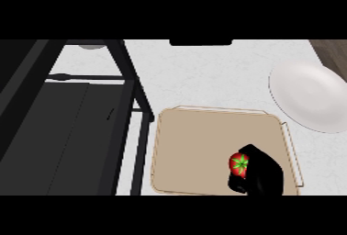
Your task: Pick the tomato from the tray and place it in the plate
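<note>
A red tomato (pixel 238 165) with a green stem star sits on the tan tray (pixel 196 147), near the tray's lower right part. My right hand (pixel 261 176) is black and comes up from the lower edge, its fingers curled round the tomato's right side and underside. Part of the tomato is hidden by the hand. The white plate (pixel 308 96) lies on the counter up and to the right of the tray, with nothing on it. My left hand does not show.
A dark shelf rack with black bars fills the left side. The white counter (pixel 203 73) runs between the tray and the back edge. A dark wooden strip (pixel 332 48) shows at the top right corner.
</note>
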Robot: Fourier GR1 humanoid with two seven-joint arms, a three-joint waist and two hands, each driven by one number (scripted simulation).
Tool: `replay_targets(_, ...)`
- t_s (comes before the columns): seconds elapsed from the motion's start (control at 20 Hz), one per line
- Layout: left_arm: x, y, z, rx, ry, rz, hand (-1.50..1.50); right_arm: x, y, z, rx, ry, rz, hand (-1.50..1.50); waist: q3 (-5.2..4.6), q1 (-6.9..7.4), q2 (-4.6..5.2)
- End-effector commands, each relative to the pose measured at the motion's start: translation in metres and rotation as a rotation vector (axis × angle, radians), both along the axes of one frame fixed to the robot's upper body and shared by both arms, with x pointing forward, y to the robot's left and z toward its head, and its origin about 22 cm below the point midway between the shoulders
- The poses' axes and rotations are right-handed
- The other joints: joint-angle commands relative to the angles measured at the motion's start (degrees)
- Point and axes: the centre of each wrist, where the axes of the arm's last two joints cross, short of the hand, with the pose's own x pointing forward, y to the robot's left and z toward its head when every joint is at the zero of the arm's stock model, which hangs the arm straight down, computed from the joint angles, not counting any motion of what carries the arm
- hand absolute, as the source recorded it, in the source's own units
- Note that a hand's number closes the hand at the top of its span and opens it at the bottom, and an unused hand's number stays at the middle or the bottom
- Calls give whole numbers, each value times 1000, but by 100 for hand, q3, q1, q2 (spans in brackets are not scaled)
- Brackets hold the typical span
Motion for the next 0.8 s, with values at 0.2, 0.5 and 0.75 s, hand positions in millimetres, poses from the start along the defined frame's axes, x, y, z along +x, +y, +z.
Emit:
replay_targets(0.2,-30,10,-52,-15,257,37,0,6,-6,4,-109,-68,31,150,-93,-21,83)
replay_targets(0.5,-18,-6,-32,-18,186,-42,0,89,35,41,-60,-229,-79,150,-80,458,206)
replay_targets(0.75,-11,-15,-28,-17,181,-45,0,132,44,78,-148,-514,-101,150,-89,496,214)
